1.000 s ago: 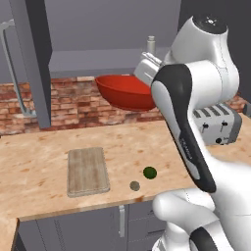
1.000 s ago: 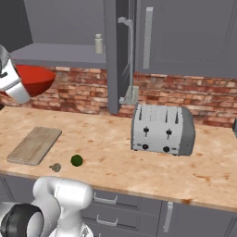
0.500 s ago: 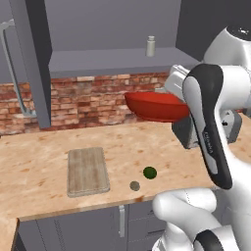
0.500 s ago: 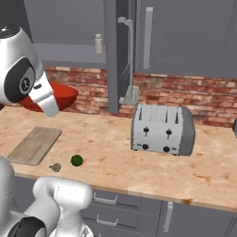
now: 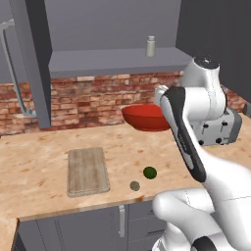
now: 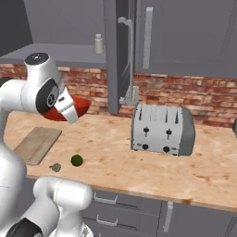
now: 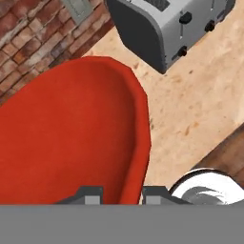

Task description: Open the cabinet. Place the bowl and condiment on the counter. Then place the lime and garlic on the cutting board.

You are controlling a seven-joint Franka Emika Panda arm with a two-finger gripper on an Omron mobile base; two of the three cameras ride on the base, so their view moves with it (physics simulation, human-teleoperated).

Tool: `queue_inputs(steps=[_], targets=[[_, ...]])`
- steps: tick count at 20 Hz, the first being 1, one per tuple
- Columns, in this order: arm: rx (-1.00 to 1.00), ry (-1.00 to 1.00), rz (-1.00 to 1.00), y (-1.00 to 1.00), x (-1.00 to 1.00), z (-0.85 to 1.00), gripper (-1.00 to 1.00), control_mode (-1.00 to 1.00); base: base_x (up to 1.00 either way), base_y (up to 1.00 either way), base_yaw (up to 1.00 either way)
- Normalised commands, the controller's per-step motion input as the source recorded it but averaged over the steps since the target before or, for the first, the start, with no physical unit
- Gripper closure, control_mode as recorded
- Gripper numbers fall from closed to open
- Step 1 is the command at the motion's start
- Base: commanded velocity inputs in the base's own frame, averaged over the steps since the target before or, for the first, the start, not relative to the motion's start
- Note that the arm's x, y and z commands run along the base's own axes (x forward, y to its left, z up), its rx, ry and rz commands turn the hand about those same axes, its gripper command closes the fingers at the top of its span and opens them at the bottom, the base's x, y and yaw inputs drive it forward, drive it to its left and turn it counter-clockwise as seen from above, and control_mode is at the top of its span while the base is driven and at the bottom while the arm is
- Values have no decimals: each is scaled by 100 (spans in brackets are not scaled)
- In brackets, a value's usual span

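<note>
The red bowl [image 5: 143, 117] hangs low over the counter [image 5: 44, 186] near the brick wall, held by its rim. In the hand view my gripper [image 7: 123, 193] is shut on the bowl [image 7: 71, 133], one finger inside and one outside the rim. I cannot tell whether the bowl touches the counter. The condiment [image 5: 150, 46] stands on the shelf of the open cabinet [image 5: 112, 61]. The cutting board [image 5: 87, 170] lies bare, and to its right on the counter are the lime [image 5: 150, 172] and the garlic [image 5: 134, 186]. From the right I see the lime [image 6: 77, 160] and garlic [image 6: 56, 167].
A silver toaster [image 6: 162, 129] stands on the counter to the right of the bowl. The cabinet's open doors stick out, one at the left [image 5: 34, 63] and one beside the toaster [image 6: 118, 55]. Lower grey cabinets [image 6: 115, 208] run under the counter.
The arm has carried the bowl down from shelf height and a little to the right, to just above the counter. Lime, garlic, board and condiment have not moved.
</note>
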Motion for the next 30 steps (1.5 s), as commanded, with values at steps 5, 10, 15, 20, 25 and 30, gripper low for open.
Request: queue_inputs(steps=[5, 10, 15, 20, 25, 30], targets=[[0, 0, 9, 0, 97, -48, 100, -100, 0, 0, 0], [0, 3, 12, 0, 76, -47, 100, -100, 0, 0, 0], [0, 8, 9, 0, 53, -57, 100, -100, 0, 0, 0], [0, 7, 5, 0, 62, -44, 100, -100, 0, 0, 0], [-2, 1, 2, 0, 62, -42, 100, -100, 0, 0, 0], [-5, 0, 0, 0, 64, -52, 100, -100, 0, 0, 0]])
